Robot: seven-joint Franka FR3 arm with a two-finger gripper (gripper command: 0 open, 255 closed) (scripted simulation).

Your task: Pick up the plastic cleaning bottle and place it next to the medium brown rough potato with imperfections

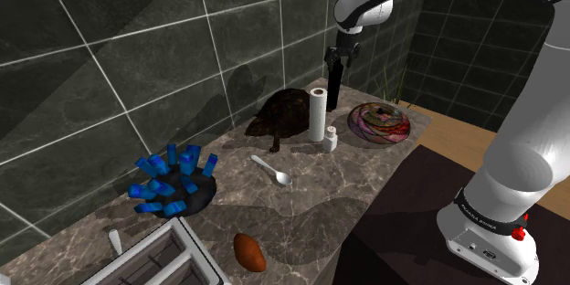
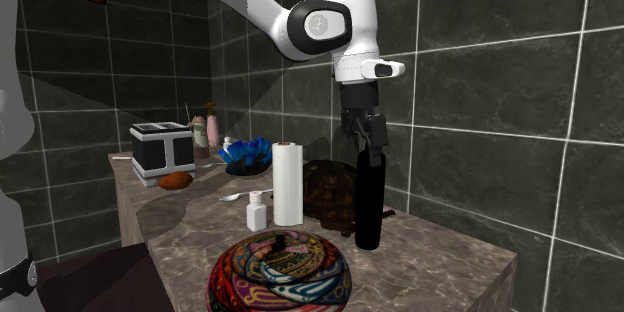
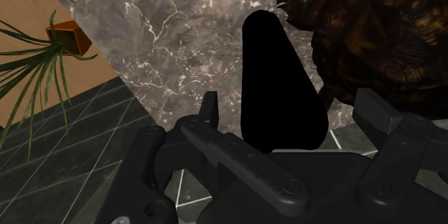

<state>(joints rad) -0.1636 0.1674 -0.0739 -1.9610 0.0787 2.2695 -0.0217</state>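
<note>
Tall smooth black rounded bottle (image 2: pixel 369 205) upright on veined brown marble desk (image 2: pixel 440 260). Black tool (image 2: pixel 364 150) straddles its top, fingers apart, not touching. Dark tiled wall (image 2: pixel 480 90) behind.

Dark turtle (image 1: pixel 281 114) on marble counter (image 1: pixel 301 210), white paper towel roll (image 1: pixel 316 114) upright just beside it. Multicoloured patterned bowl (image 1: pixel 382 124) near. White spoon (image 1: pixel 274 173), toaster (image 1: pixel 169 260), black dish of blue pieces (image 1: pixel 172 183).

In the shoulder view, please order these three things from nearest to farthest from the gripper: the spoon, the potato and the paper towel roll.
Seen from the gripper in the shoulder view:
1. Paper towel roll, standing just below it, beside the turtle figure.
2. Spoon, lying mid-counter, toward the view's lower left.
3. Potato, at the counter's near end, by the toaster.
</note>
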